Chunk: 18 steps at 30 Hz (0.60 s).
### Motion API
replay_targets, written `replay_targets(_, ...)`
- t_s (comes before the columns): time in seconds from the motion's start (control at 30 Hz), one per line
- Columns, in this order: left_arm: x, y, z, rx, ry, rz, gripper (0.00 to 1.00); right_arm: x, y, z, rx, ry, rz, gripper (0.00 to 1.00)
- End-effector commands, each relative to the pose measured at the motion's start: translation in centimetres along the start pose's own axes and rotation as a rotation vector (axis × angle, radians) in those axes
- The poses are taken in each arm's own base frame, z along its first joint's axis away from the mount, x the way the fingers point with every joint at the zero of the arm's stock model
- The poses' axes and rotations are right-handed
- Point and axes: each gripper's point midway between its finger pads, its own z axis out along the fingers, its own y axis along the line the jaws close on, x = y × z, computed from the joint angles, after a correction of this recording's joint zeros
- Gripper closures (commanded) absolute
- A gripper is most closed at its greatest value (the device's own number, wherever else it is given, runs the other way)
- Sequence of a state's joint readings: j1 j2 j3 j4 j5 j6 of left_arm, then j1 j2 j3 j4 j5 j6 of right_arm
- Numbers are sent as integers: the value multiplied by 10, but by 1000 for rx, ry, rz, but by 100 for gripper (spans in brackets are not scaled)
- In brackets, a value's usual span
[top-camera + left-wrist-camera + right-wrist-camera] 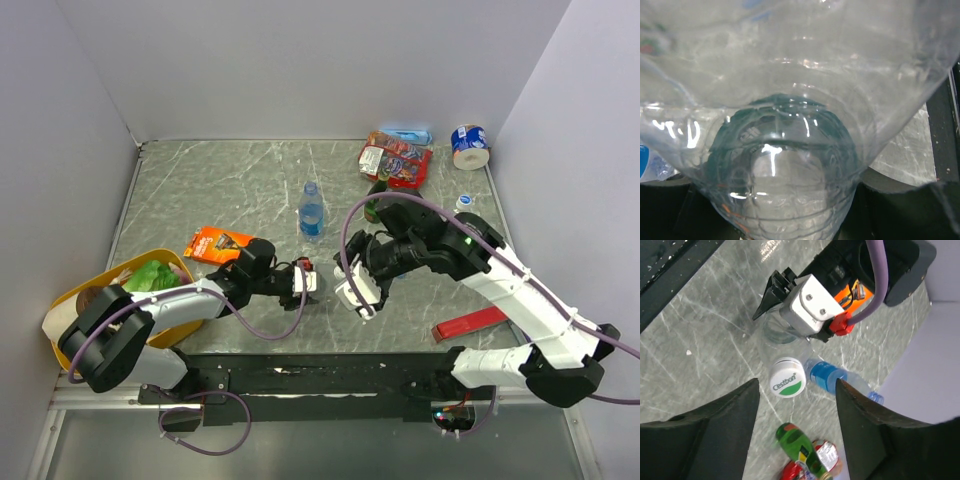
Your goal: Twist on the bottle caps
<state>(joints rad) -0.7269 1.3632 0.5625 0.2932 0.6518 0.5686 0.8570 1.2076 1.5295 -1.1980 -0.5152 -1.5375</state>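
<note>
Near edge: the table (220, 190) ends in a dark strip well clear of both grippers, so we judge there is ample room to draw back.
Left gripper (322, 285): pinched on the clear bottle (790, 100), which fills its wrist view. It grips from the left.
Right gripper (796, 385): its fingers are spread either side of the green-rimmed cap (787, 377), and neither visibly touches it.
Cap and bottle: the cap faces straight up at the right wrist and appears to sit on the clear bottle's neck. We judge the long axis roughly upright, in line with the right gripper's approach.
Nearer arm: the right, directly over the cap. The next move looks like closing and twisting.
Room beyond: the blue-label bottle (311, 212) stands just past the cap and the green bottle (797, 442) farther off. A wide wrist turn could brush the first.
Far right: a blue-rimmed cap (463, 203) lies near the can (469, 146), well apart.
</note>
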Motion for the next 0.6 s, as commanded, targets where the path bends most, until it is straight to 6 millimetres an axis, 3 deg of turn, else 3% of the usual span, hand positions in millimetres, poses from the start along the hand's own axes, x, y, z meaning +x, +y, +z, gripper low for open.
replay_targets(0.0, -27, 10, -1, 10, -64, 83, 99, -10, 1, 2, -22, -41, -58, 35)
replay_targets(0.17, -29, 12, 0, 5, -73, 86, 99, -7, 14, 6, -95, -28, -38, 40)
replay_targets(0.57, -31, 13, 0, -2, -82, 79, 99, 4, 14, 16, -111, 12, 33, 57)
